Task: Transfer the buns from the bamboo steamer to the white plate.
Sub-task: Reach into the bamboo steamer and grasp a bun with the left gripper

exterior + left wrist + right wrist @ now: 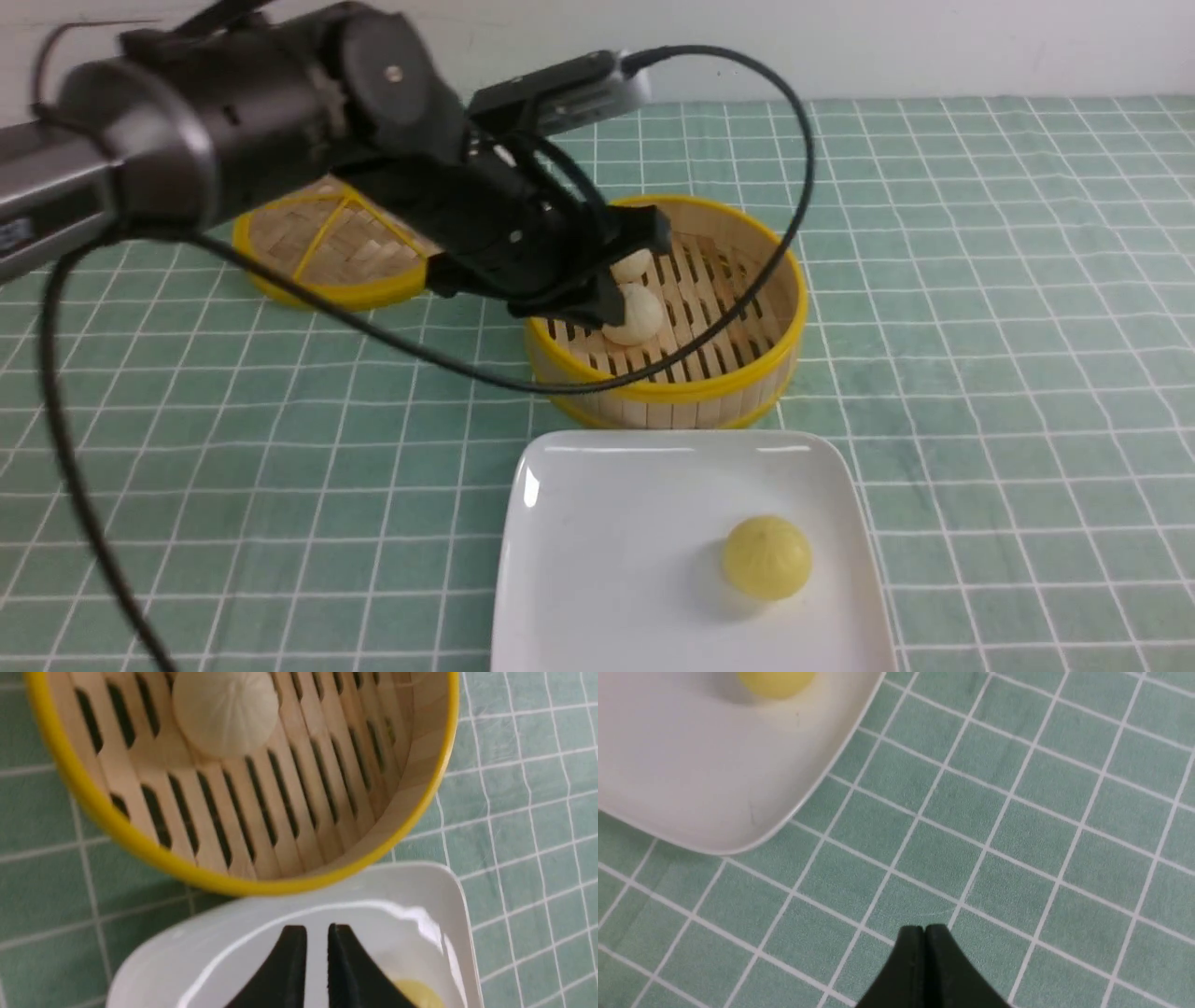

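Front view: across the green-checked surface (1008, 308), the left arm (233, 121) stretched in from the left edge, its thick black forearm sloping down and to the right, wrist ending over the bamboo steamer (728, 403). The white plate (607, 541) lay flat just in front of the steamer, one straight edge turned toward it; whether the two touched could not be told. The steamer stood upright, mouth up, its floor slats running roughly away from the robot. A flat woven lid (327, 252) lay on the surface to its left, partly hidden behind the arm. Two pale buns (639, 319) sat dome-up on the slatted floor, one behind the other; the yellow bun (767, 557) sat dome-up, pleats on top, on the plate's right half. In the left wrist view the left gripper (316, 929) hung empty, its fingers (285, 975) a narrow slit apart. In the right wrist view the right gripper (924, 927) hovered above bare surface beside a plate corner, fingers (906, 975) pressed together.
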